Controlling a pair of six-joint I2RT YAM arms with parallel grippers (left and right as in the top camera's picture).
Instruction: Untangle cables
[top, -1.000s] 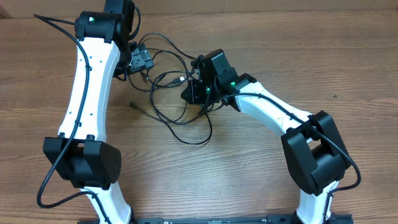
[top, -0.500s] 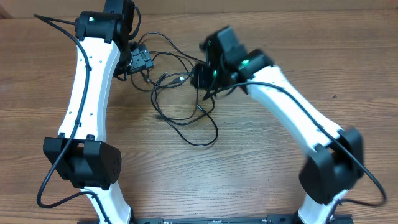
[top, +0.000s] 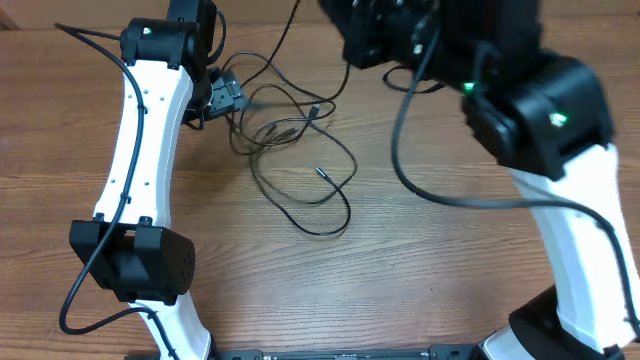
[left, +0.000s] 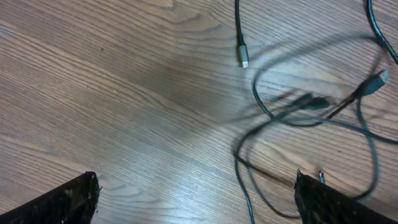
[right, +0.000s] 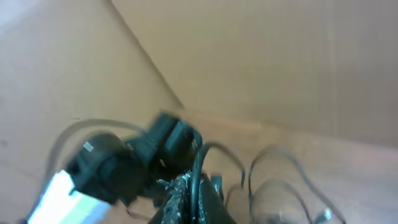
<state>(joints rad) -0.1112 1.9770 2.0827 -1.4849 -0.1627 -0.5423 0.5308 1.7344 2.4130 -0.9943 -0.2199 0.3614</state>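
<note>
Cables (top: 322, 172) are lying tangled upper centre overhead, just right of the released left gripper (top: 226, 97). Left wrist: they are sprawling upper right, beyond its spread jaws. Right wrist: the right gripper (right: 194, 190) is clenching one strand, bottom centre.

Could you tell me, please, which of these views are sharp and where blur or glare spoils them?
Overhead: table and cables sharp and evenly lit; the raised right arm looms large and soft. Left wrist: the cables are smeared, with a pale sheen on the table at centre. Right wrist: blurred throughout; the tool, one cable at its tip and more cable loops lower right can still be made out.
</note>
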